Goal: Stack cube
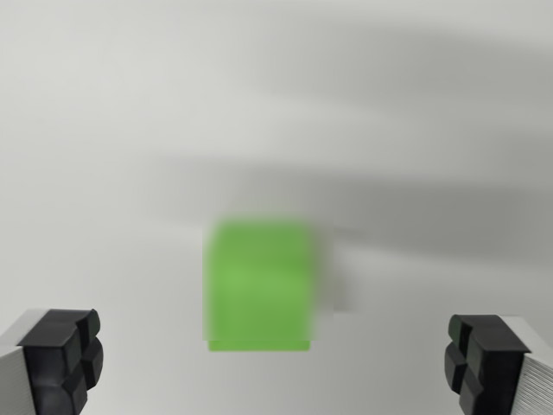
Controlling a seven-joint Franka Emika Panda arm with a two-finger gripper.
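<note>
White table [104,130] fills the blurred wrist view, a green cube [259,285] resting on it. Jaws stand wide apart, empty, either side of the cube but above it. Approach step, likely; next: descend, close. No second cube visible.

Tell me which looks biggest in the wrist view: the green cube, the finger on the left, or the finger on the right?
1. green cube, clearly the biggest, though blurry.
2 and 3. left finger and right finger: they look about the same, and both are cut off by the picture's edges, so I won't rank them.
</note>
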